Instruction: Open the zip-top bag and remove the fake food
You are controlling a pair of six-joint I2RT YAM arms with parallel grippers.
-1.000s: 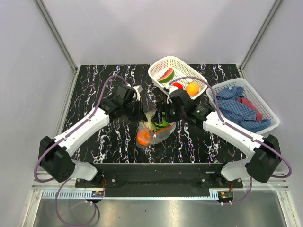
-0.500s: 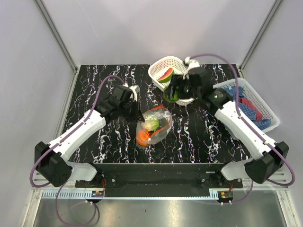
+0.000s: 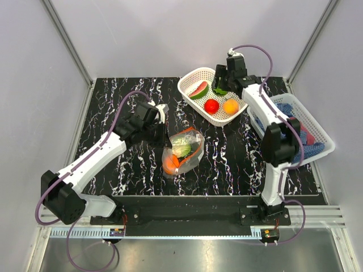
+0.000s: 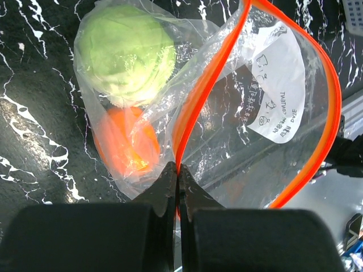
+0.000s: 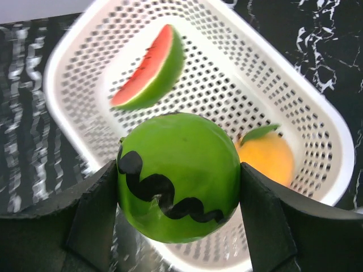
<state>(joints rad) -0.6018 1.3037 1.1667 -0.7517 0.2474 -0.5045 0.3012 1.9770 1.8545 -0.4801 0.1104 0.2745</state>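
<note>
The clear zip-top bag (image 3: 182, 150) lies mid-table, its orange zip strip (image 4: 199, 90) spread open. Inside are a pale green cabbage ball (image 4: 126, 54) and an orange ball (image 4: 122, 141). My left gripper (image 4: 177, 170) is shut on the bag's zip strip at its left edge. My right gripper (image 5: 178, 187) is shut on a green round fruit (image 5: 178, 184) with a black wavy stripe and holds it above the white basket (image 3: 195, 75). That basket holds a watermelon slice (image 5: 150, 68), a red tomato (image 3: 211, 106) and an orange fruit (image 5: 266, 158).
A second white lattice basket (image 3: 323, 133) at the right holds blue and red cloths (image 3: 289, 127). The black marbled table (image 3: 113, 107) has metal rails at its edges, with grey walls around.
My right gripper lifted the green fruit out of the bag and carried it back and right to above the food basket. My left gripper stayed shut on the bag's edge.
</note>
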